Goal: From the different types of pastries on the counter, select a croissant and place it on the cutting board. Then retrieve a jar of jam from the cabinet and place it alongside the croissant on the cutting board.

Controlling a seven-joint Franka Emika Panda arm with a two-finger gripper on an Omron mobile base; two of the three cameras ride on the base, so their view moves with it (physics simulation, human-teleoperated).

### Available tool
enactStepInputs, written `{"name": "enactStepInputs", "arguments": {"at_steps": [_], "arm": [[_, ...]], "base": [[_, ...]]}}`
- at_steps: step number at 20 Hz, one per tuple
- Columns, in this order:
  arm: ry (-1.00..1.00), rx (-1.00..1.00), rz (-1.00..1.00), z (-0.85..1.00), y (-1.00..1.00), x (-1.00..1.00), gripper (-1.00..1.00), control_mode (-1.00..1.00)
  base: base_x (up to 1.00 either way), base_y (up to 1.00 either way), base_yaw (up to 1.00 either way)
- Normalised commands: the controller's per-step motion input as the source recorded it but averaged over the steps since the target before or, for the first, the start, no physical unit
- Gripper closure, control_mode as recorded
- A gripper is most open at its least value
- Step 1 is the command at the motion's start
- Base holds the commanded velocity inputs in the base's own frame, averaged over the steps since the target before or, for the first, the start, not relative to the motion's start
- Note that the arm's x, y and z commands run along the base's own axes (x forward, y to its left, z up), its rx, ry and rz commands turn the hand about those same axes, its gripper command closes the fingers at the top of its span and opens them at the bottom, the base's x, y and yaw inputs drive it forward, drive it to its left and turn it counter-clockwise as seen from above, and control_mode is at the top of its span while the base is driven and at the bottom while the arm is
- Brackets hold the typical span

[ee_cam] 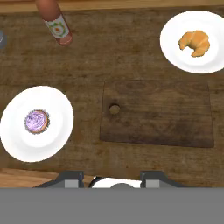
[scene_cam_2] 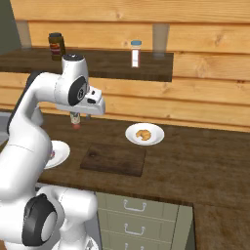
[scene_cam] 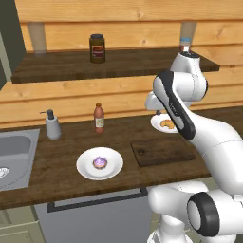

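The golden-brown croissant (scene_cam: 166, 124) (scene_cam_2: 143, 134) (ee_cam: 195, 42) lies on a white plate (ee_cam: 175, 52) at the back right of the dark wood counter (scene_cam: 66, 147). In front of that plate and slightly to its left lies the bare cutting board (scene_cam: 161, 152) (scene_cam_2: 113, 159) (ee_cam: 162, 113), its small hole near one corner. A purple-frosted cupcake (scene_cam: 99, 163) (ee_cam: 36, 121) sits on another white plate to the left. My gripper (ee_cam: 113, 177) hangs high above the counter near the board, open, with nothing between its fingers. The jar of jam is on the plank shelf. An olive cabinet side (scene_cam: 9, 42) shows at the far left.
A red-brown bottle (scene_cam: 98, 118) (ee_cam: 54, 22) and a soap dispenser (scene_cam: 52, 126) stand at the back of the counter, beside a sink (scene_cam: 14, 156). On the plank shelf (scene_cam: 133, 61) above stand a dark labelled jar (scene_cam: 97, 48) (scene_cam_2: 56, 46) and a slim white bottle (scene_cam_2: 135, 53).
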Motion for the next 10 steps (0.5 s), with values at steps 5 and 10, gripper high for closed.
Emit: {"name": "enactStepInputs", "arguments": {"at_steps": [5, 10], "arm": [[0.02, 0.00, 0.00, -0.17, 0.00, -0.01, -1.00, -1.00], [0.00, -0.01, 0.00, -0.69, -0.17, 0.00, -1.00, -1.00]], "base": [[0.00, 0.00, 0.00], [0.00, 0.00, 0.00]]}}
